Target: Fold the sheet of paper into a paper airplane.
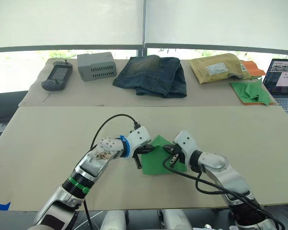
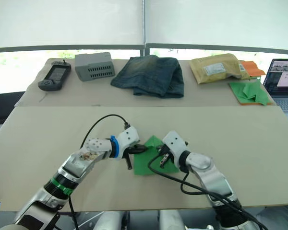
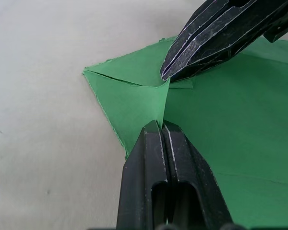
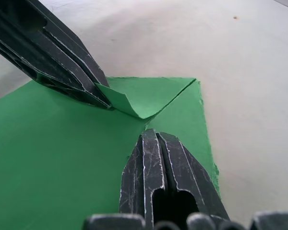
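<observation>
Near the middle of the tabletop's front board, between our two arms, the sheet of paper (image 1: 159, 162) lies mostly flat, with one corner folded over and curling up. We judge the step in hand to be an early corner fold, so no paper airplane exists yet. To do it well, we would bring the raised flap down so its edge meets the middle line squarely, hold the sheet steady with one arm so it does not slide on the smooth cardboard, then run closed tips along the fold to sharpen the crease. Pulling too hard could tear the ragged edge.

Our left gripper (image 3: 162, 125) has its jaws pressed together; its tips sit against the standing edge of the curled flap, seemingly nipping it, though we cannot be sure the paper is between them. Our right gripper (image 4: 151, 133) also has its jaws pressed together, empty, the tips resting on the sheet just beside the flap's fold, as if pinning it down
</observation>
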Robot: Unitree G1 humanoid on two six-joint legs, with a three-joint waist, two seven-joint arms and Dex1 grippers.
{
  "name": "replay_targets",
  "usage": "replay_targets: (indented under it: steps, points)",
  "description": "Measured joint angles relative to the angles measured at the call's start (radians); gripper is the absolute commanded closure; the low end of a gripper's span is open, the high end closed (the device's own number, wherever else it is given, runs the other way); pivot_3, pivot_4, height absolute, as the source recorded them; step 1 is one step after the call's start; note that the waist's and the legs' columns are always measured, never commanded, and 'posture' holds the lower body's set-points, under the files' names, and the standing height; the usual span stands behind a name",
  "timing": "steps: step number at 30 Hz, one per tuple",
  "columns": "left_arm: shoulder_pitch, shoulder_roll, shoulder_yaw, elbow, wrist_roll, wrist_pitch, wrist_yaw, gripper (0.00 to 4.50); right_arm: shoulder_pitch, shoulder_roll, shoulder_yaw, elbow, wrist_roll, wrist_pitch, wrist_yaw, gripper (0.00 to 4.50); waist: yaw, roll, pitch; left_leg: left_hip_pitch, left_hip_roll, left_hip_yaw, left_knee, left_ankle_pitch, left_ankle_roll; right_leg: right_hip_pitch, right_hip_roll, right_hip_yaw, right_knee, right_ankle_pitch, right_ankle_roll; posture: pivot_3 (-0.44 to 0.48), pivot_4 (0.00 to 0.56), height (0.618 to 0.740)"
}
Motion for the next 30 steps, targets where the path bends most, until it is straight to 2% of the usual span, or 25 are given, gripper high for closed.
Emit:
replay_targets:
  steps: [10, 21, 26, 30]
  points:
    - [-0.005, -0.011, 0.002, 0.008, 0.013, 0.0, -0.016, 4.47, -0.229, 0.021, 0.04, 0.281, 0.025, -0.097, 0.142, 4.5, 0.002, 0.0, 0.0, -0.001, 0.0, 0.0, 0.0, 0.0, 0.0, -0.001, 0.0, 0.0, -0.001, 0.0, 0.0, 0.0, 0.15, 0.728]
    - [-0.001, -0.011, 0.012, 0.004, 0.013, 0.012, -0.014, 4.47, -0.297, -0.033, 0.065, 0.422, 0.017, -0.208, 0.312, 4.5, -0.001, 0.0, 0.0, 0.0, 0.0, 0.0, 0.0, 0.0, 0.0, 0.0, 0.0, 0.0, 0.0, 0.0, 0.0, 0.0, 0.15, 0.728]
    - [0.023, -0.024, 0.107, -0.016, -0.054, 0.114, -0.002, 3.11, -0.296, -0.019, 0.064, 0.468, 0.019, -0.272, 0.329, 4.5, -0.007, 0.0, 0.0, 0.0, 0.0, 0.0, 0.0, 0.0, 0.0, 0.0, 0.0, 0.0, 0.0, 0.0, 0.0, 0.0, 0.15, 0.728]
    - [0.033, -0.027, 0.21, -0.063, -0.141, 0.223, 0.01, 1.62, -0.301, 0.001, 0.069, 0.498, 0.015, -0.304, 0.333, 4.5, -0.009, 0.0, 0.0, 0.001, 0.001, -0.001, 0.0, 0.0, 0.0, 0.0, 0.0, 0.0, 0.001, 0.0, 0.0, 0.0, 0.15, 0.728]
